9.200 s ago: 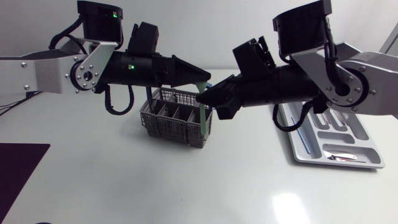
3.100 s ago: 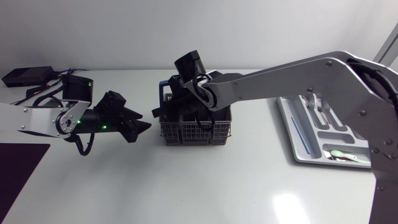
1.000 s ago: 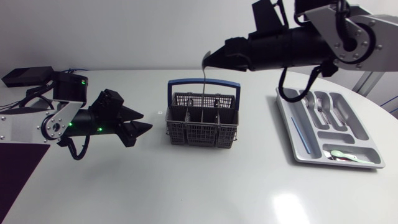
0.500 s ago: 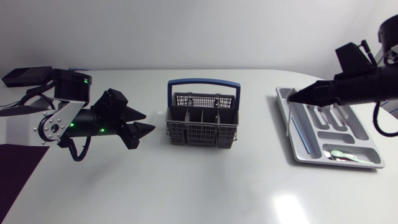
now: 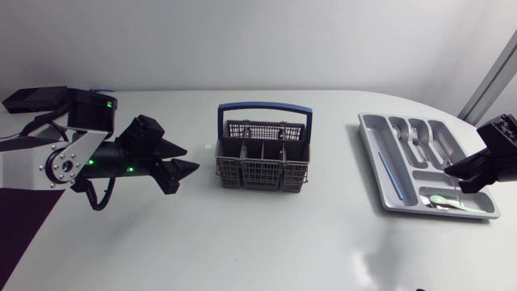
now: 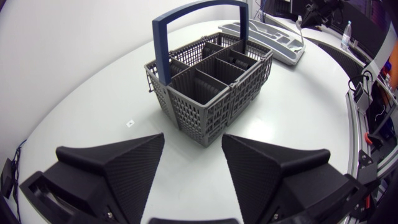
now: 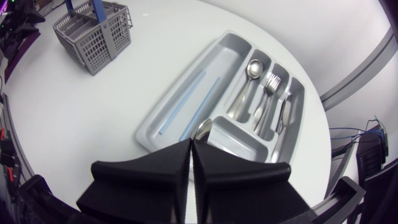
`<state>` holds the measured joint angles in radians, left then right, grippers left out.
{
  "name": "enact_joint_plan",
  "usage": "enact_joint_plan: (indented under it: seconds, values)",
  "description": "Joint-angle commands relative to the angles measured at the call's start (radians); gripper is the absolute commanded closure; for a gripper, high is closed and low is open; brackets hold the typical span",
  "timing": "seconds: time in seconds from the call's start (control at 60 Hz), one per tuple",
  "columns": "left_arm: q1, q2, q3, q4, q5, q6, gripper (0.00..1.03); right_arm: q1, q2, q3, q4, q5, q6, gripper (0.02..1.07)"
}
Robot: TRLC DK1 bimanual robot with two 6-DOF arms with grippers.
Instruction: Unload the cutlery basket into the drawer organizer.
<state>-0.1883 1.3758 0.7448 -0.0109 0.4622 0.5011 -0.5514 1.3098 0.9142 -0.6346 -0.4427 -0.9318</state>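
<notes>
White tabletop ran the full width of the scene, and at its left side the left gripper hung low over it, its two wedge fingers spread wide with nothing between them, pointing at the cutlery basket but well short of touching it. That grey mesh basket stood upright near the middle of the table, its blue handle arching over the compartments. Well apart to the right lay the drawer organizer, a grey tray with a fork and other silver cutlery in its long slots and a pale green spoon in the crosswise one. Over that same end the right gripper was closed to a thin slit, nipping, as far as I could see, the handle of a silver spoon whose bowl showed just ahead of the tips.
</notes>
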Motion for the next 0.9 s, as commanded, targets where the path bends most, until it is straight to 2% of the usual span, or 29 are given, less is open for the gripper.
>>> enact_joint_plan:
  seconds: [0.0, 0.217, 0.4, 0.5, 0.517, 0.583, 0.6, 0.617, 0.633, 0.667, 0.7, 0.75, 0.883]
  values:
    - [-0.002, -0.018, 0.004, -0.017, -0.011, 0.001, 0.38, -0.044, 0.052, -0.035, 0.038, 0.019, -0.113, 1.01]
    - [-0.016, -0.049, 0.002, -0.041, -0.033, 0.001, 0.38, -0.143, 0.198, -0.018, 0.145, 0.042, -0.228, 1.01]
    - [-0.031, -0.069, -0.005, -0.054, -0.054, 0.001, 0.38, -0.154, 0.293, -0.048, 0.294, 0.099, -0.271, 1.01]
    - [-0.031, -0.070, -0.007, -0.054, -0.057, -0.001, 0.38, -0.148, 0.316, -0.071, 0.322, 0.136, -0.292, 0.99]
    - [-0.031, -0.070, -0.009, -0.054, -0.057, -0.001, 0.38, -0.148, 0.315, -0.075, 0.326, 0.137, -0.292, 0.97]
    - [-0.030, -0.070, -0.009, -0.054, -0.057, 0.001, 0.38, -0.147, 0.295, -0.095, 0.343, 0.141, -0.292, 0.72]
    - [-0.030, -0.070, -0.009, -0.054, -0.057, -0.001, 0.38, -0.147, 0.293, -0.095, 0.343, 0.142, -0.292, 0.71]
    - [-0.026, -0.070, -0.007, -0.054, -0.057, 0.001, 0.38, -0.147, 0.281, -0.101, 0.342, 0.147, -0.291, 0.54]
    - [-0.026, -0.070, -0.007, -0.054, -0.057, -0.001, 0.38, -0.147, 0.273, -0.104, 0.342, 0.150, -0.289, 0.46]
    - [-0.025, -0.069, -0.004, -0.054, -0.057, -0.001, 0.38, -0.145, 0.252, -0.112, 0.340, 0.154, -0.288, 0.30]
    - [-0.023, -0.066, -0.001, -0.054, -0.057, 0.001, 0.38, -0.143, 0.232, -0.118, 0.337, 0.157, -0.286, 0.21]
    - [-0.023, -0.061, 0.004, -0.054, -0.057, 0.001, 0.38, -0.133, 0.194, -0.127, 0.332, 0.157, -0.277, 0.14]
    - [-0.023, -0.041, 0.019, -0.050, -0.057, -0.003, 0.38, -0.096, 0.080, -0.140, 0.297, 0.157, -0.234, 0.11]
